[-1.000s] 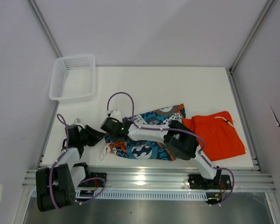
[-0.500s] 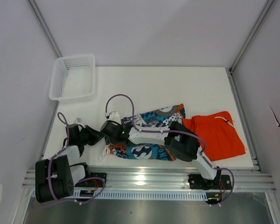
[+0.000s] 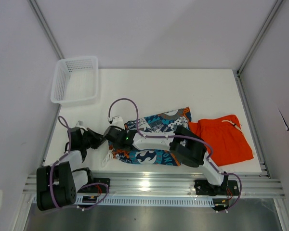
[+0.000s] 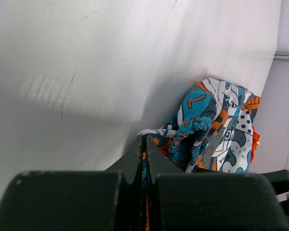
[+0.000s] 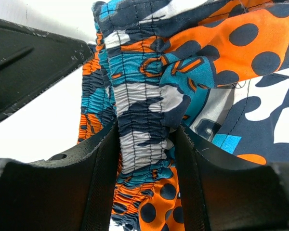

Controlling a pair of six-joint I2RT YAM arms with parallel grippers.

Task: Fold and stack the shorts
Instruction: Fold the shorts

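Note:
The patterned shorts [image 3: 156,139] lie flat near the front of the table, blue, orange, white and black. The plain orange shorts [image 3: 226,137] lie to their right, partly under them. My left gripper [image 3: 99,139] is at the patterned pair's left end. In the left wrist view it [image 4: 145,140] is shut on a thin edge of that fabric [image 4: 216,127]. My right gripper [image 3: 113,134] is right beside it. In the right wrist view it [image 5: 147,144] is shut on the gathered elastic waistband [image 5: 139,110].
A white mesh basket [image 3: 56,82] stands at the back left corner of the table. The right arm stretches across the patterned shorts from the front right. The table's front rail runs right under the arm bases.
My right gripper has shifted a little toward the front and left with the waistband in it. The left gripper has hardly moved.

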